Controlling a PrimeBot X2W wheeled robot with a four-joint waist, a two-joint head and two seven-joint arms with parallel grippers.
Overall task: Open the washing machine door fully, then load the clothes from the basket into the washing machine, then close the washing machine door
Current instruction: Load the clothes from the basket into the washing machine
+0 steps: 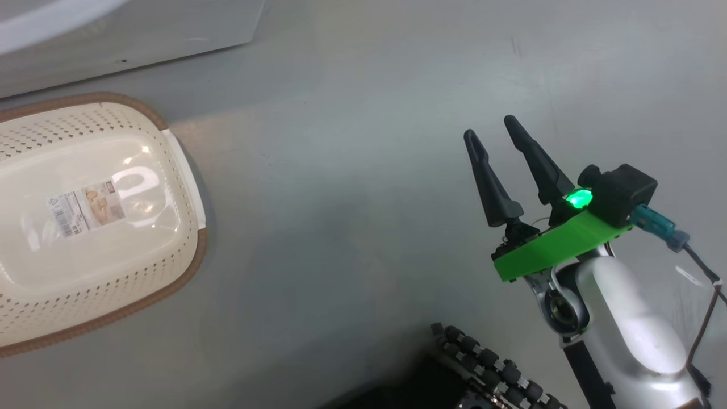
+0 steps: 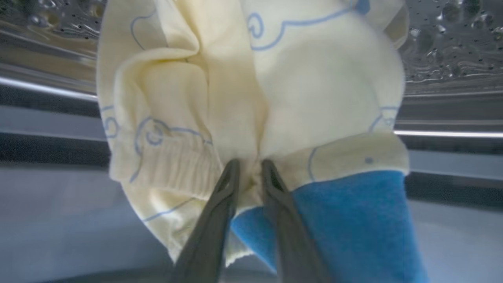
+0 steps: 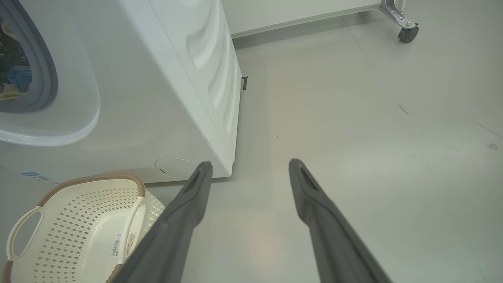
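1. Head camera looks steeply down at the floor [image 1: 352, 170], basket [image 1: 85, 227] left, right tool [image 1: 490, 128] right.
2. Left wrist camera sits very close to the clothes [image 2: 314, 78], facing the drum [image 2: 444, 47].
3. Right wrist camera looks down from farther off past the washer [image 3: 157, 78]; it shares basket and floor with the head view.

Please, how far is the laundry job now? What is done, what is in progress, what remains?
Done: the basket lies empty on the floor. In hand: the left hand pinches the clothes in front of the steel drum. Left: release them inside, withdraw, and close the door. The right hand is open above the floor.
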